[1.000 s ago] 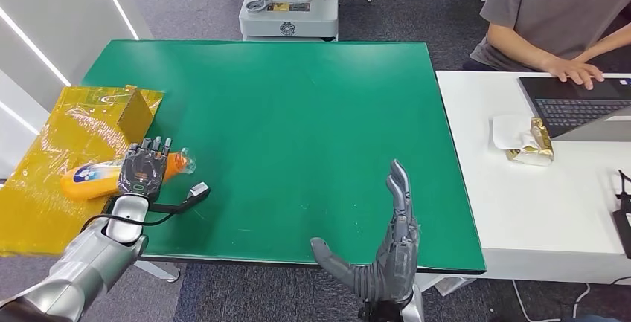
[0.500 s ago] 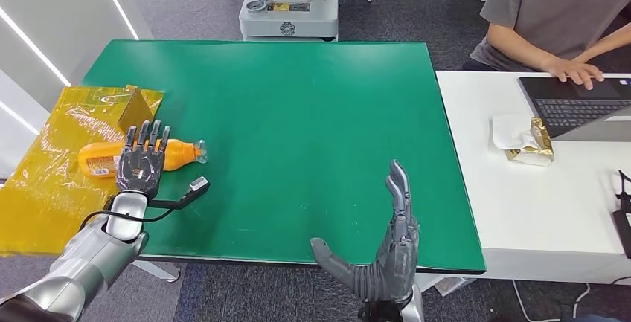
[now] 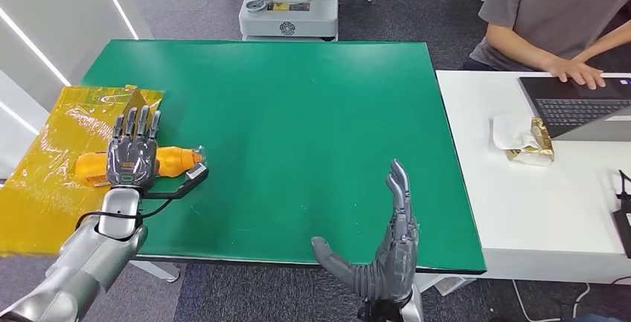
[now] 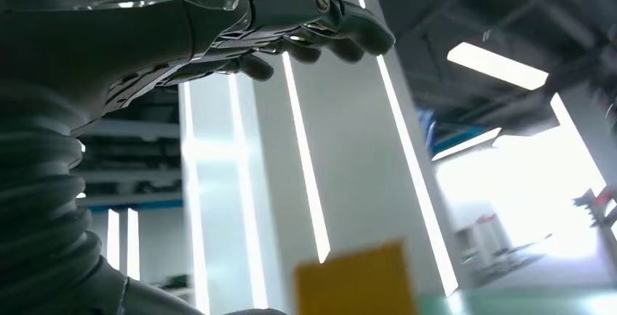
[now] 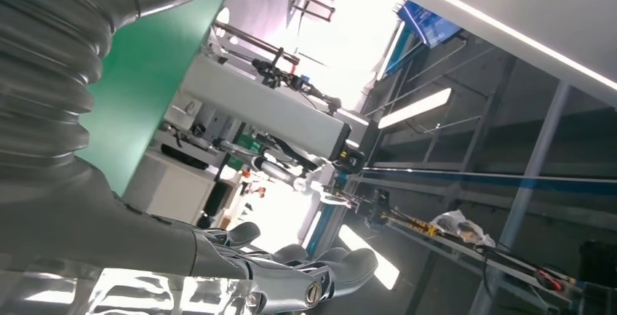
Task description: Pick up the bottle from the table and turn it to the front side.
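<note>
Bottle (image 3: 173,160), orange, lies at our nine o'clock partly on the yellow plastic, label unreadable; our left hand (image 3: 132,155) rests flat over it, fingers extended. Right hand (image 3: 387,255) spread, empty.

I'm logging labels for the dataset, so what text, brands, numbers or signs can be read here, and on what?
None can be read.
Orange bottle: its label is hidden under the left hand.
Grey machine beyond the green table: a yellow sticker and a round emblem, too small to read.
Laptop: key legends too small to read.
</note>
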